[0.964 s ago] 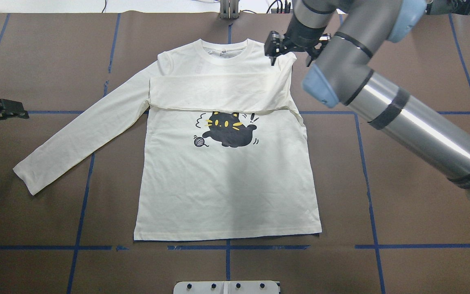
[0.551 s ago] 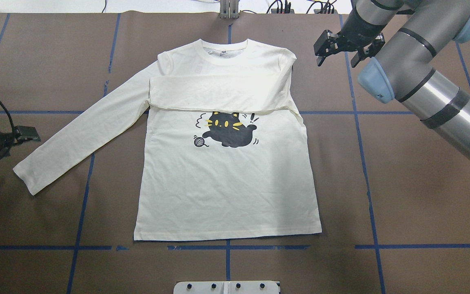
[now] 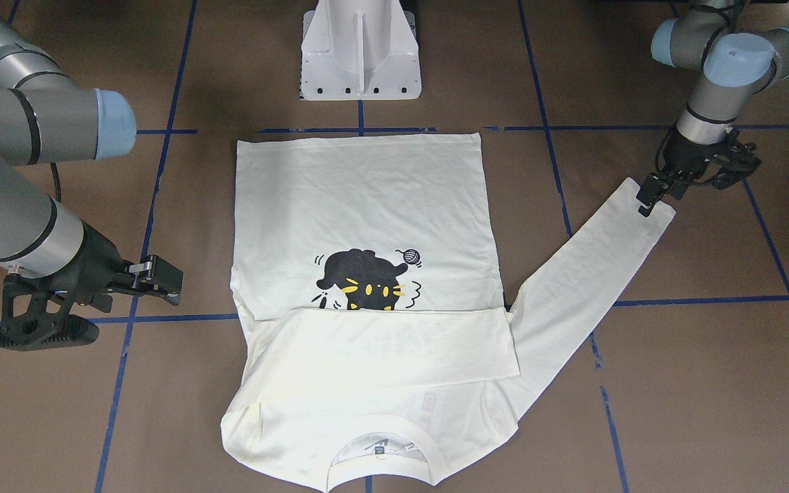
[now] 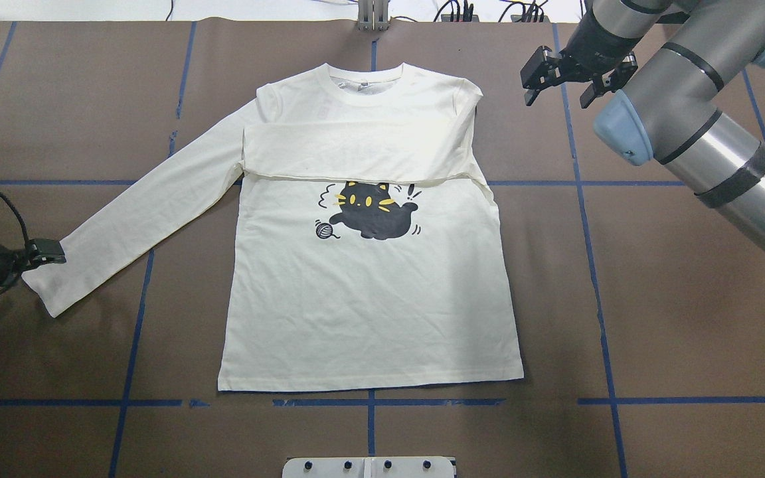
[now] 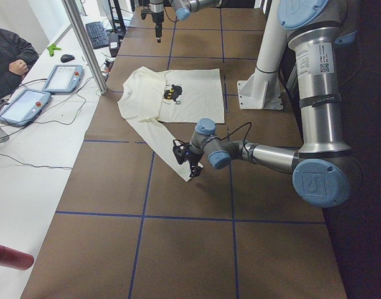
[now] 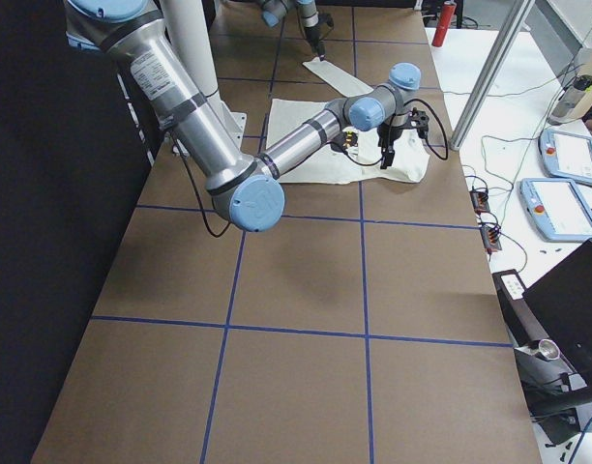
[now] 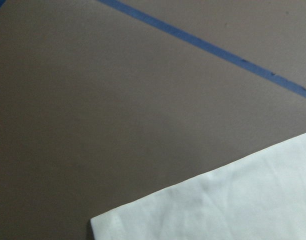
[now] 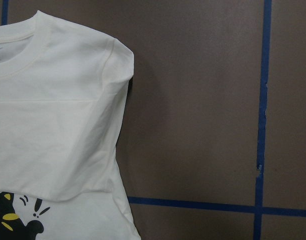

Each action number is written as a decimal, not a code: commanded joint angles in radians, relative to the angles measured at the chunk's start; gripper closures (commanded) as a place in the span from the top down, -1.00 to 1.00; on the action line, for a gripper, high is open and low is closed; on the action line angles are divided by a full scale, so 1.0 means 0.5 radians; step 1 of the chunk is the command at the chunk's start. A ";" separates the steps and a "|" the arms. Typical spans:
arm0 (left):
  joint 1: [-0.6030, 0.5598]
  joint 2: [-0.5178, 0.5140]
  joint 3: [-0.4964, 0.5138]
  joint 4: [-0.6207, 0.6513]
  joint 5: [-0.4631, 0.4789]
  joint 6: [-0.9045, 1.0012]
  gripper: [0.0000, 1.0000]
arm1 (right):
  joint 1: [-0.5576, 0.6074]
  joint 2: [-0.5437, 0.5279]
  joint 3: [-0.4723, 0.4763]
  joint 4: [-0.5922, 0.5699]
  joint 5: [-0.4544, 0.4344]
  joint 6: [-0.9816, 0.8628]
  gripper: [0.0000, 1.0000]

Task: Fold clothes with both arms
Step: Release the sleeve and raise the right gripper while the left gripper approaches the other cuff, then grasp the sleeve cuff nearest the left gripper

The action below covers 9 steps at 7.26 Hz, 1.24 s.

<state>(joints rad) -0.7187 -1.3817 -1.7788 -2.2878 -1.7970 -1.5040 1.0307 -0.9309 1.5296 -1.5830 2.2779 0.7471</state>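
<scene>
A cream long-sleeve shirt with a black cat print lies flat on the brown table. One sleeve is folded across its chest. The other sleeve lies stretched out to the left. My left gripper is open at that sleeve's cuff, one finger at the cuff's edge. The left wrist view shows only the cuff corner. My right gripper is open and empty, above bare table to the right of the shirt's shoulder.
The white pedestal base stands at the robot's side of the table. Blue tape lines cross the brown surface. Tablets, cables and a metal post are beyond the far edge.
My right gripper has moved right, away from the shirt's shoulder, which now lies flat. My left gripper has moved toward the near edge, down to the stretched sleeve's cuff.
</scene>
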 commanded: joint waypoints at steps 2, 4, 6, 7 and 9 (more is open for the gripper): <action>0.084 0.027 0.011 0.007 0.001 0.001 0.84 | 0.003 -0.003 0.012 0.000 0.000 0.003 1.00; 0.084 0.030 0.014 0.007 -0.002 -0.002 0.69 | 0.003 -0.006 0.018 0.000 -0.003 0.006 1.00; 0.084 0.042 0.011 0.007 -0.002 -0.011 0.33 | 0.003 -0.007 0.027 0.000 0.000 0.012 1.00; 0.084 0.045 0.011 0.007 -0.005 -0.014 0.08 | 0.003 -0.007 0.027 0.000 0.000 0.012 1.00; 0.084 0.045 0.011 0.007 -0.008 -0.035 -0.23 | 0.003 -0.010 0.030 0.000 0.000 0.012 1.00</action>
<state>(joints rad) -0.6765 -1.3598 -1.7732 -2.2842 -1.7995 -1.5137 1.0324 -0.9346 1.5440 -1.5831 2.2779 0.7531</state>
